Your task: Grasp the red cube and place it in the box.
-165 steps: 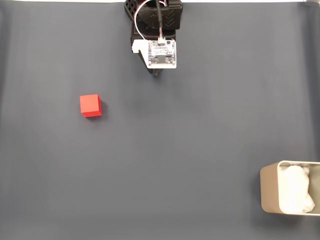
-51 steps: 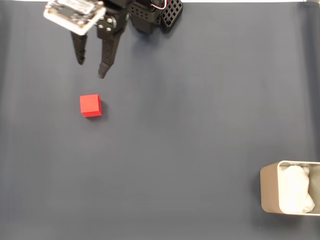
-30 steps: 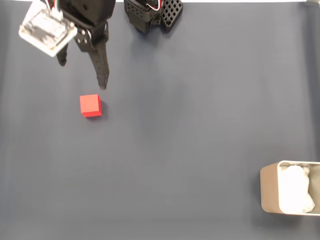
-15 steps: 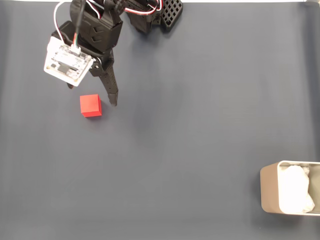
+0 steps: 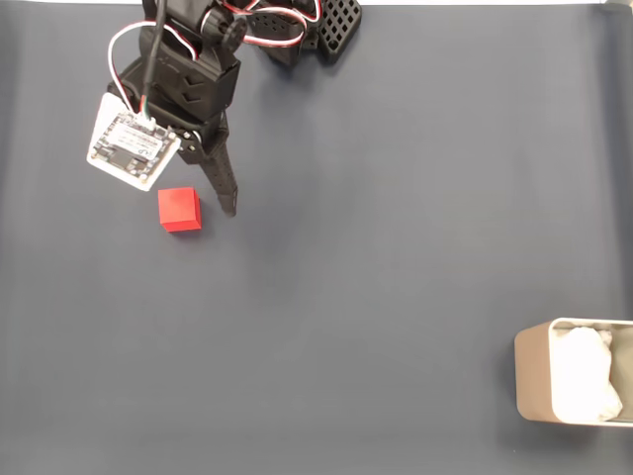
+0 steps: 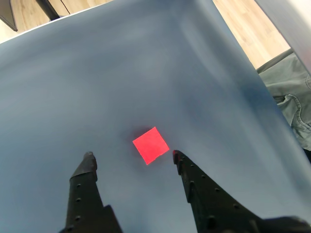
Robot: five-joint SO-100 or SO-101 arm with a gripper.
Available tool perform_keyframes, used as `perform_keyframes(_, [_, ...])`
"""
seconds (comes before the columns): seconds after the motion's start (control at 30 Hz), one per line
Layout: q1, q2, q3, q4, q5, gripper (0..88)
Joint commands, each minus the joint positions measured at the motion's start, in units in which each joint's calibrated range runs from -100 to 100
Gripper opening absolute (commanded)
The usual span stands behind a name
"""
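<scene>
The red cube (image 5: 179, 210) lies on the dark mat at the left of the fixed view. My gripper (image 5: 190, 198) hovers over it, open. One black finger (image 5: 222, 183) reaches down just right of the cube, and the other is hidden under the wrist's white board (image 5: 132, 149). In the wrist view the cube (image 6: 151, 145) sits slightly ahead of my gripper (image 6: 132, 156), closer to the right fingertip (image 6: 177, 156) and touching neither. The beige box (image 5: 529, 381) with white padding stands at the bottom right corner, far from the cube.
The arm's black base (image 5: 302, 25) stands at the top edge of the dark grey-blue mat (image 5: 376, 247). In the wrist view, wooden floor (image 6: 248, 29) and a grey cloth (image 6: 291, 107) lie beyond the mat's right edge.
The arm swung from top centre to the left and opened its fingers. Over the last second the gripper barely moved. Cube and box have not moved.
</scene>
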Motion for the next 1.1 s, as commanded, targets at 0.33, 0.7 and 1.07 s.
perform_keyframes(0.33, [-0.1,7.7,-7.6,-3.0,-1.6,37.5])
perform_keyframes(0.7, [-0.6,11.9,-11.6,-4.1,-1.8,37.6])
perform_keyframes(1.07, [-1.0,13.2,-11.2,-4.8,-2.0,37.7])
